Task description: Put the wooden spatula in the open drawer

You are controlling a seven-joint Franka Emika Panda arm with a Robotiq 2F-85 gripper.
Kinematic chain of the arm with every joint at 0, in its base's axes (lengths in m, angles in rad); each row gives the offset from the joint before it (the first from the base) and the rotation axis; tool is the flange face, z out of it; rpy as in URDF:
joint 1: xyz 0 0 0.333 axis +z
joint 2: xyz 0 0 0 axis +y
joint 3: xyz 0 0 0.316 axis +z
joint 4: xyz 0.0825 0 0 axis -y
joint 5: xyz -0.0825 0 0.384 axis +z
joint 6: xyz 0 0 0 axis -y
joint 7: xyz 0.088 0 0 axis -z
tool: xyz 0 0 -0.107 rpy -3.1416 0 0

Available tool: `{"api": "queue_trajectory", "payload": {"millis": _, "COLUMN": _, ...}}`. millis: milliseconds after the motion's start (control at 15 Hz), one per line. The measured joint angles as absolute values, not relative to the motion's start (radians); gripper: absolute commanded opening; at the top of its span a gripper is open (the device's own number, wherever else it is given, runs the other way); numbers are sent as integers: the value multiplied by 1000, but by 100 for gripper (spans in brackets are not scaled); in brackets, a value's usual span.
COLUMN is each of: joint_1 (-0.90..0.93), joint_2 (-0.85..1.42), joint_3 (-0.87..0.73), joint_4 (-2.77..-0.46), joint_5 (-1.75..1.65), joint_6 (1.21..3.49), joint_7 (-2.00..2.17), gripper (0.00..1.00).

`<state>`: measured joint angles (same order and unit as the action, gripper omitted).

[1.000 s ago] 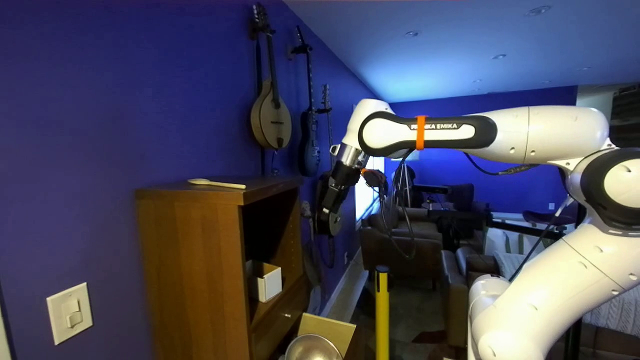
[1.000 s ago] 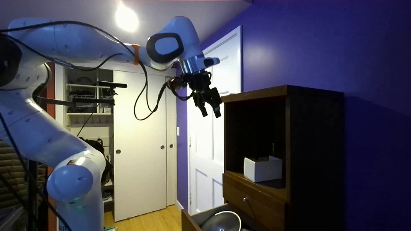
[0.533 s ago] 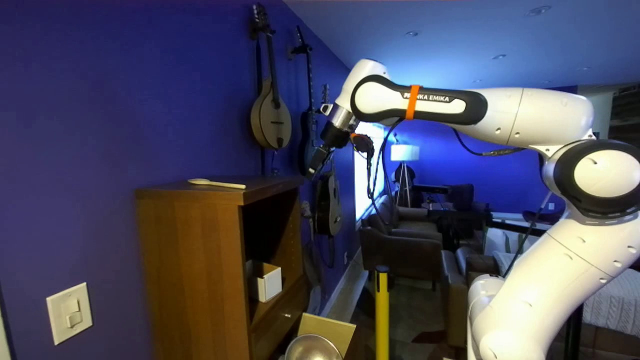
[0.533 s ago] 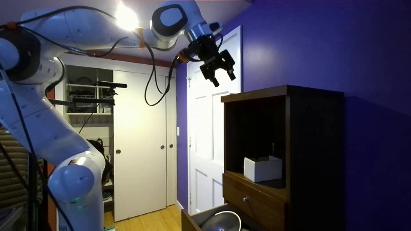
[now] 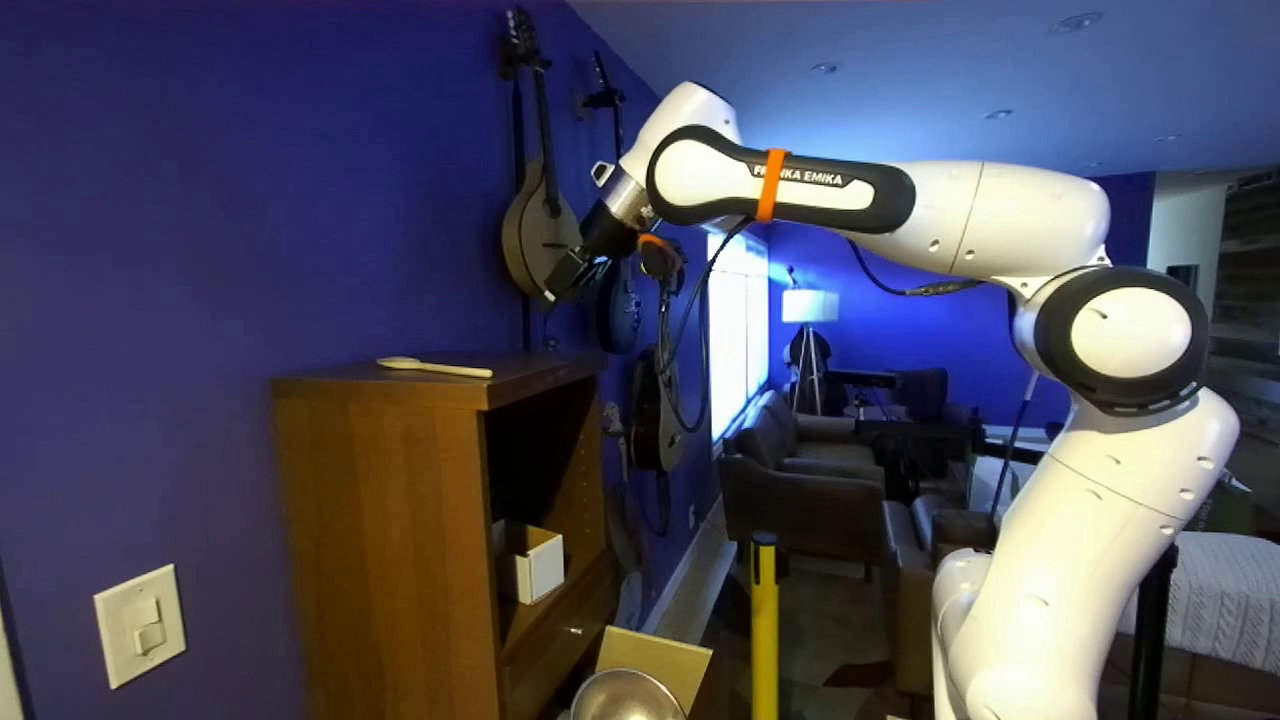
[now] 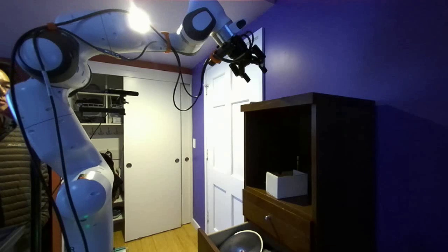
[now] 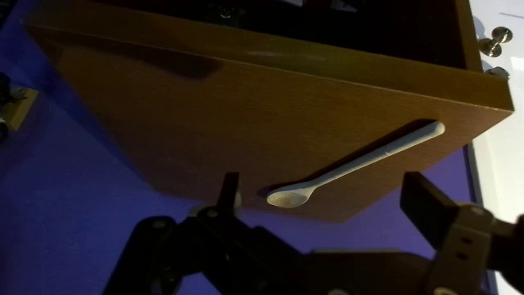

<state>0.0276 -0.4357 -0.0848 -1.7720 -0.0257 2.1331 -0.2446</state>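
Your gripper (image 6: 256, 74) stands with its 2 jaws wide, higher than the cabinet (image 5: 385, 540) where the wooden spoon (image 7: 368, 159) lies, its long axis slanting in the wrist view, head lower left, handle upper right. Both exterior views crop the open drawer (image 5: 665, 656) at the bottom; the arm (image 5: 1030, 210) reads "FR…NKA EMIKA" around an orange band (image 5: 772, 186).

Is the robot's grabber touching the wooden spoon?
Apart. In an exterior view, blue wall shows between the gripper and the wooden spoon lying on the cabinet.
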Motion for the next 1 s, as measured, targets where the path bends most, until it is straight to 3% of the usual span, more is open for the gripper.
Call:
{"api": "queue_trajectory", "payload": {"millis": 667, "joint_1": 19, "joint_2": -296, "joint_3": -9, "joint_4": -1659, "joint_5": -35, "joint_6": 2124, "joint_7": -67, "gripper": 100}}
{"api": "queue_trajectory", "payload": {"millis": 1000, "joint_1": 20, "joint_2": -186, "joint_3": 40, "joint_4": -1529, "joint_5": -37, "joint_6": 1996, "joint_7": 61, "gripper": 100}}
